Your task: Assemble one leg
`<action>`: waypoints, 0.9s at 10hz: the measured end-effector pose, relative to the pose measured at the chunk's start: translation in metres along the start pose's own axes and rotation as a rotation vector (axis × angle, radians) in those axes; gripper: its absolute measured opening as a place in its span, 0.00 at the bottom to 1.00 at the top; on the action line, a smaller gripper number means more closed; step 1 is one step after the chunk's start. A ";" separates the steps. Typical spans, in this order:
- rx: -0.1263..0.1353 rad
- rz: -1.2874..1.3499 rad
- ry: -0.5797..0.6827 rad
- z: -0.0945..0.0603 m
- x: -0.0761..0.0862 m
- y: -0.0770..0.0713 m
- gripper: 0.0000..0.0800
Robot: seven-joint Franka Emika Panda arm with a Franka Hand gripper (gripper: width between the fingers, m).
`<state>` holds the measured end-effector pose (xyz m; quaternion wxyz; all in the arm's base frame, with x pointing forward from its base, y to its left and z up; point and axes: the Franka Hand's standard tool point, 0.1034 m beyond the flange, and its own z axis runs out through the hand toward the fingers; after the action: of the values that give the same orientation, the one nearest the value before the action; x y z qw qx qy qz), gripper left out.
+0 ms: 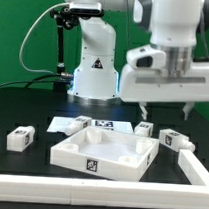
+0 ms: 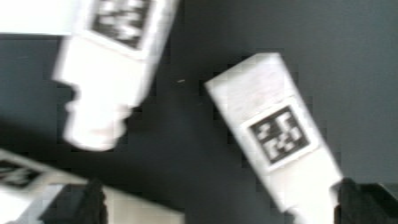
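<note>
Several small white legs with square tags lie on the black table around the white tray (image 1: 61, 153). My gripper (image 1: 162, 111) hangs open and empty above two of them, one leg (image 1: 143, 128) and another leg (image 1: 173, 140) at the exterior view's right. In the wrist view my gripper (image 2: 217, 210) is open, with dark fingertips (image 2: 68, 205) at the frame's edge. One tagged leg (image 2: 272, 125) runs toward the gap, close to one finger. A second leg (image 2: 116, 60) with a rounded peg end lies beside it. Nothing is held.
More legs lie at the exterior view's left (image 1: 20, 137) and behind the tray (image 1: 79, 123). The marker board (image 1: 99, 123) lies behind the tray. A larger white piece (image 1: 196, 168) sits at the right edge. The robot base (image 1: 93, 62) stands at the back.
</note>
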<state>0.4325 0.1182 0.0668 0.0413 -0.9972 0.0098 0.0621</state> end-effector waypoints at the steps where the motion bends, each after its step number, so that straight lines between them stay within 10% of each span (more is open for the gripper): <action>1: 0.024 0.034 -0.006 -0.008 0.001 0.019 0.81; 7: 0.062 0.083 -0.011 -0.021 0.009 0.054 0.81; 9: 0.091 0.237 -0.022 -0.026 0.019 0.112 0.81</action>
<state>0.4519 0.0041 0.0813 0.0791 -0.9854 0.1299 0.0772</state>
